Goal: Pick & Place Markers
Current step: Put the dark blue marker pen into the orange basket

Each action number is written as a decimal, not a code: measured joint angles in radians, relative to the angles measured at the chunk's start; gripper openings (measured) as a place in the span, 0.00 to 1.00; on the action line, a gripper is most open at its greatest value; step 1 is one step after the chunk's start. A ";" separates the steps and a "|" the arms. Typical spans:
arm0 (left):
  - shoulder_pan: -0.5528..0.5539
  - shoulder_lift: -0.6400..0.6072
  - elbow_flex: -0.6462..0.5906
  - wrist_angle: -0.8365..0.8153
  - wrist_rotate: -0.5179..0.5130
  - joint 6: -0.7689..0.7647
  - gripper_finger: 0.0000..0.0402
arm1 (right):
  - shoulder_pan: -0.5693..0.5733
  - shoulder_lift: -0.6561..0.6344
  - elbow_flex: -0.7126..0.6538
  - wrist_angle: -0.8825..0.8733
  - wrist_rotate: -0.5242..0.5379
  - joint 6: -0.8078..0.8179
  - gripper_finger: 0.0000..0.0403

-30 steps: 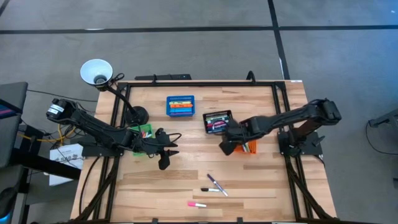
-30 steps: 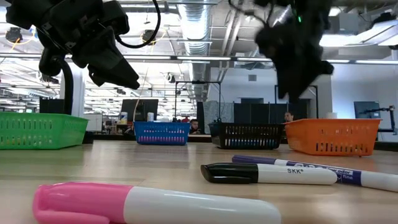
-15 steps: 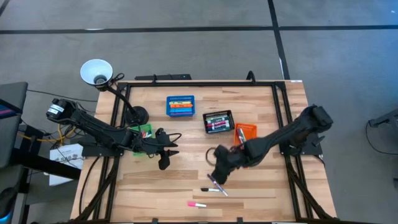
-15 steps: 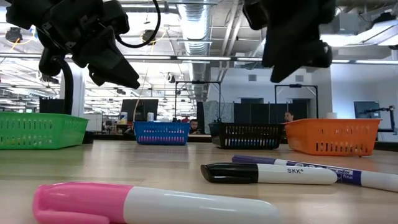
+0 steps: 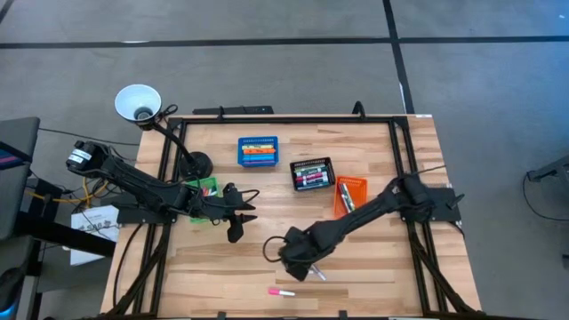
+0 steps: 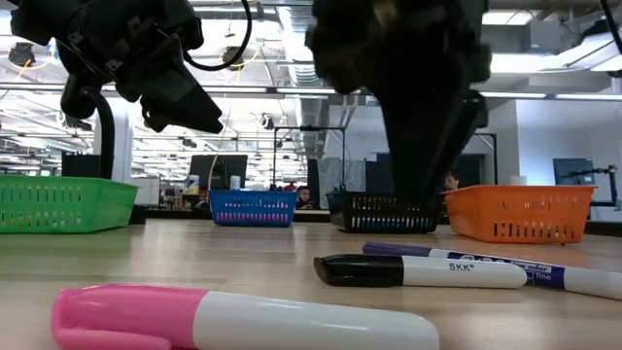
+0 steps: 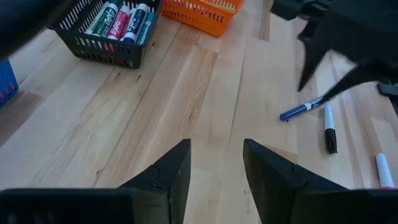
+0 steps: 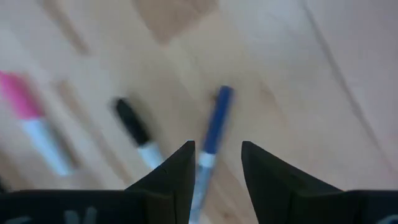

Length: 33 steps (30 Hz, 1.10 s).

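I have the right gripper (image 5: 298,260) low and centre in the high view, over the loose markers on the table (image 5: 267,191). Judging by the right wrist view, the blue marker (image 8: 214,124) runs up between my fingers (image 8: 171,171), so that is my target; the black marker (image 8: 134,127) lies just beside it and the pink marker (image 8: 28,121) further left. To do this well I would keep the blue barrel centred in the gap, come down straight, and close across the barrel rather than along it, without nudging the black one. The jaws stand partly apart, a narrow gap, holding and touching nothing. The left gripper (image 5: 233,233) waits left of centre, jaws apart and empty. Other markers sit in the black bin (image 5: 312,174), upper middle.
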 joint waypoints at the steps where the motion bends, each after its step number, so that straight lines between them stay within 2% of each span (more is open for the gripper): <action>1: 0.000 0.000 0.000 0.000 0.000 0.000 0.35 | -0.001 0.019 0.020 -0.035 -0.008 -0.013 0.30; 6: 0.000 0.000 0.000 0.000 0.000 0.000 0.35 | -0.020 0.081 0.076 -0.072 -0.042 -0.046 0.30; 15: 0.000 0.000 -0.006 0.000 0.000 0.000 0.35 | -0.033 0.084 0.078 -0.066 -0.040 -0.047 0.30; 24: 0.000 0.000 -0.010 0.001 0.000 0.000 0.35 | -0.033 0.152 0.083 -0.034 -0.043 -0.115 0.29; 26: 0.000 0.000 -0.010 0.000 0.000 0.000 0.35 | -0.040 0.152 0.083 -0.039 -0.043 -0.116 0.25; 33: 0.000 0.000 -0.010 0.000 0.000 0.003 0.35 | -0.065 0.076 0.074 -0.093 -0.056 -0.202 0.04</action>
